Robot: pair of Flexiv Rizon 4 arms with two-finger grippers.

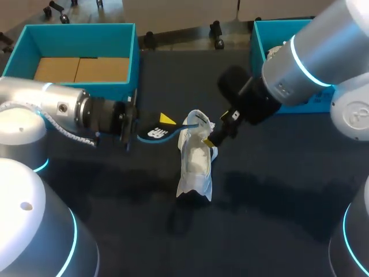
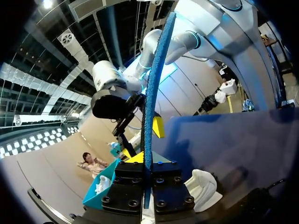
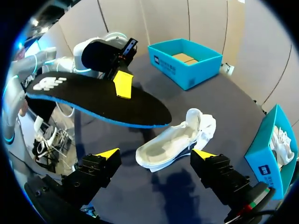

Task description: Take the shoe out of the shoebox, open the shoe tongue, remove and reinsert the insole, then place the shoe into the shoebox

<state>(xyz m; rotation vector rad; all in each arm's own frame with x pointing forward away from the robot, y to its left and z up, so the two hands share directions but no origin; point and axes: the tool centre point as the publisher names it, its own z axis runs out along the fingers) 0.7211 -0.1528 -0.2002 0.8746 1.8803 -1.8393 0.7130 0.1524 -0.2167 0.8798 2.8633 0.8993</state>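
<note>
Insole (image 3: 93, 100), flat, blue-edged, gripped by left fingers (image 1: 167, 119), right fingers (image 3: 107, 154) spread above shoe (image 3: 173, 142)

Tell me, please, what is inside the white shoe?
The shoe shows only pale lining; the insole is out, in the left gripper. Its toe end is covered.

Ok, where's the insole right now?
In the head view the insole is out of the shoe, held above the table in the left gripper, just left of the shoe and in front of the left box.
</note>
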